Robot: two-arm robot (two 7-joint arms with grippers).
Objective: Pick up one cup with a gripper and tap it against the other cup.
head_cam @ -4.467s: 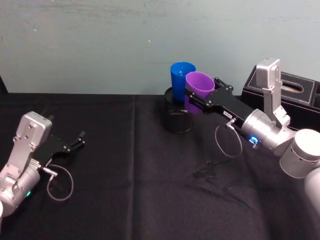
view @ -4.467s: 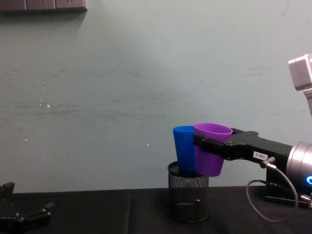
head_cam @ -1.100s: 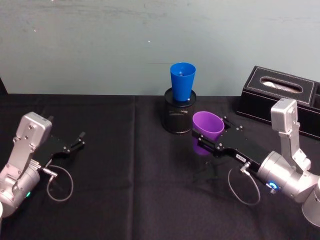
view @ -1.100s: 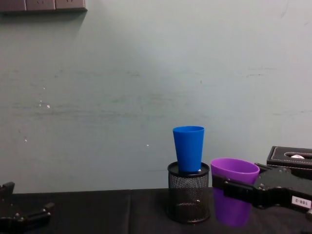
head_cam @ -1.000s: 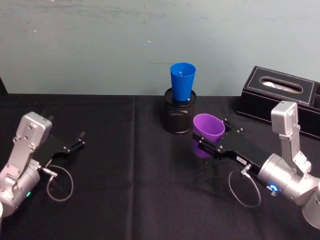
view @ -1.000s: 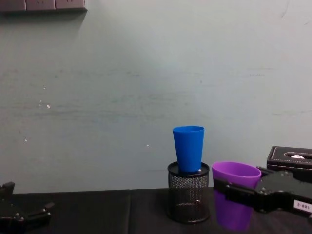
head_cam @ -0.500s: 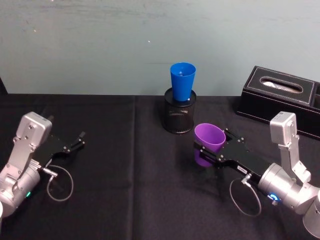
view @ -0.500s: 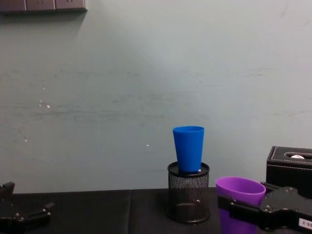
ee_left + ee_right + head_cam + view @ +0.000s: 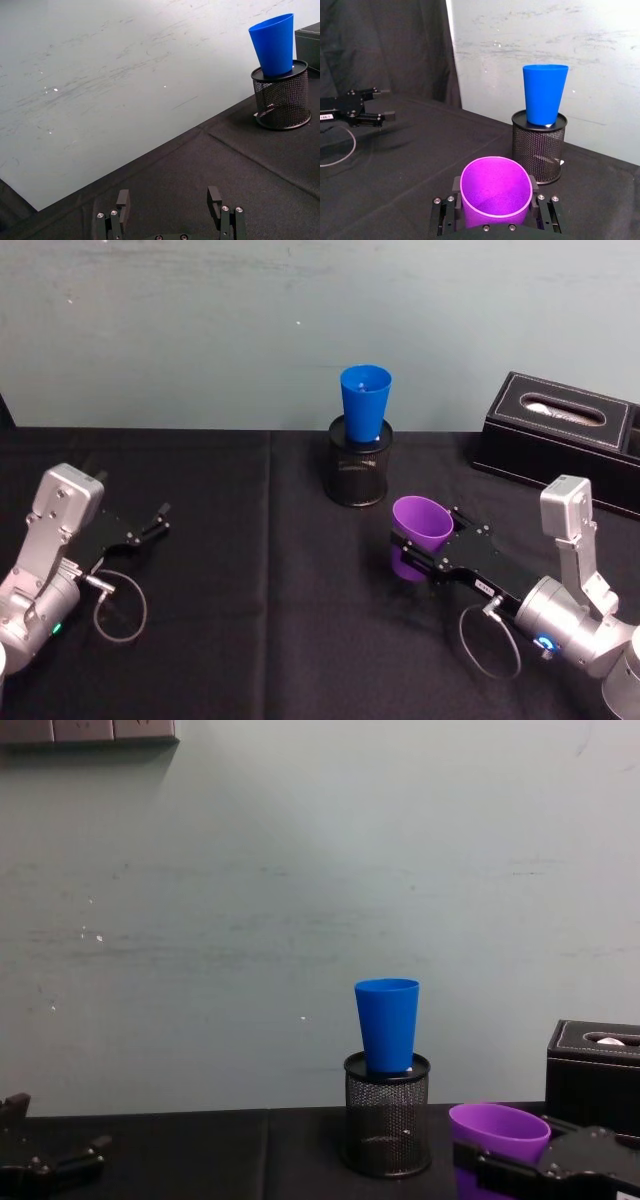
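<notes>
The purple cup (image 9: pixel 420 522) is gripped in the closed fingers of the right gripper (image 9: pixel 428 540), low over the tabletop (image 9: pixel 250 620) and well apart from the blue cup (image 9: pixel 365 400), which is seated on top of the mesh holder (image 9: pixel 357 478). Setting the purple cup down seems to be the step in hand, so a gentle lowering is called for. The left gripper (image 9: pixel 158 521) is parked, fingers open.

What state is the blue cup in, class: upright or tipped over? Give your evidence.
Upright: the blue cup stands mouth up, its base resting on the flat top of the black mesh holder.
</notes>
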